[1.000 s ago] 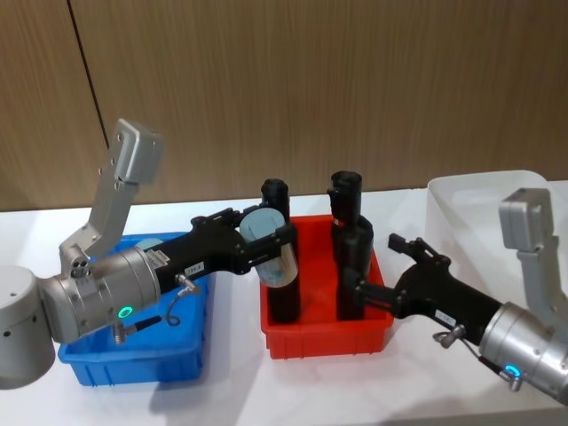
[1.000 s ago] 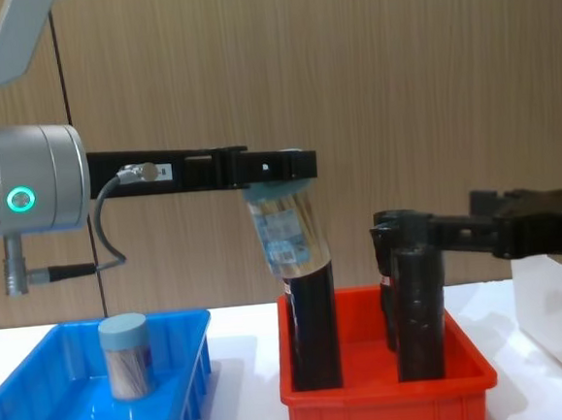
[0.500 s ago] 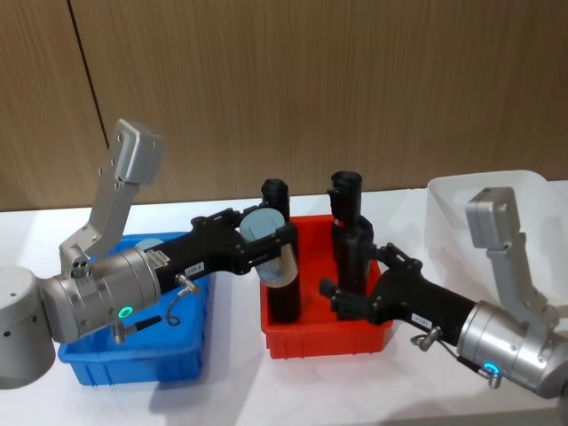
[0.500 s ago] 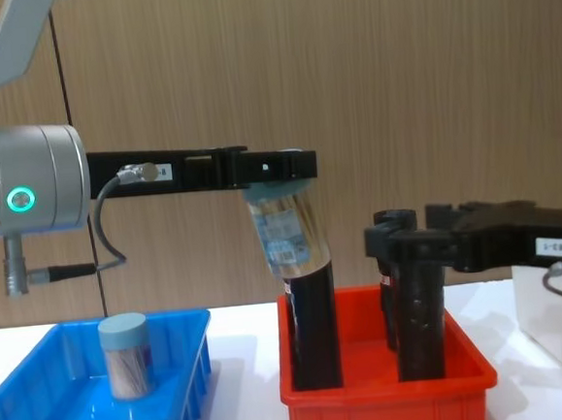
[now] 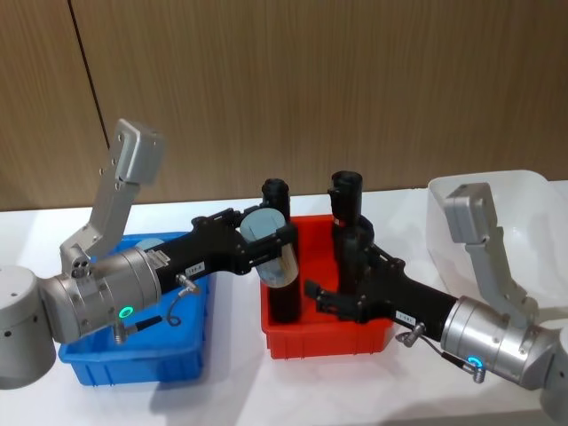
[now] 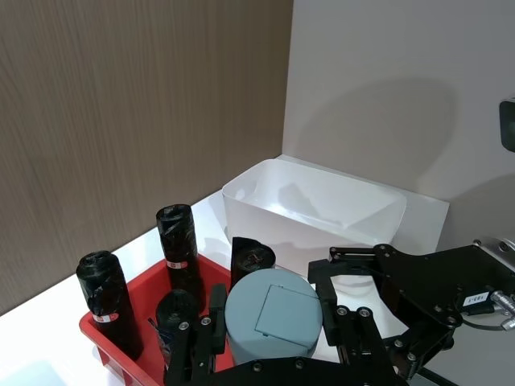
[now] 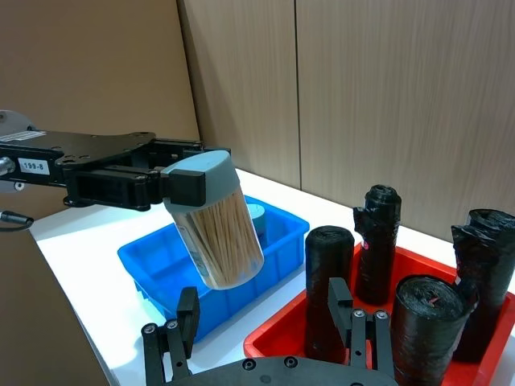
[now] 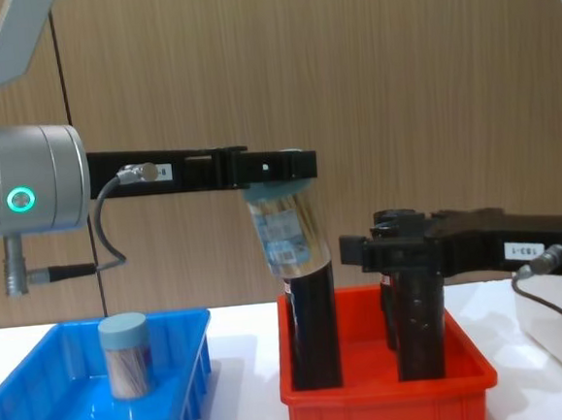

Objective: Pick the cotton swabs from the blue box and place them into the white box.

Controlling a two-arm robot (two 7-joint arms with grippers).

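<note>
the left claw (image 5: 262,231) pinches a tub of cotton swabs (image 5: 278,260) up over the red bin (image 5: 324,342). the right claw (image 5: 339,275), spread wide, has slid closer across that bin, likely to carry the tub to the white box (image 5: 524,182) beside the bin.

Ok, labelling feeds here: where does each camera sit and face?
Head: high, looking down on the white table; left tool holds the clear grey-lidded swab tub, right tool open.
Chest: low, looking across; both tools reach in from the sides.
Left wrist: above the left tool, facing the translucent white plastic bin.
Right wrist: above the right tool, facing the shallow blue plastic bin.
All share the red plastic bin.
</note>
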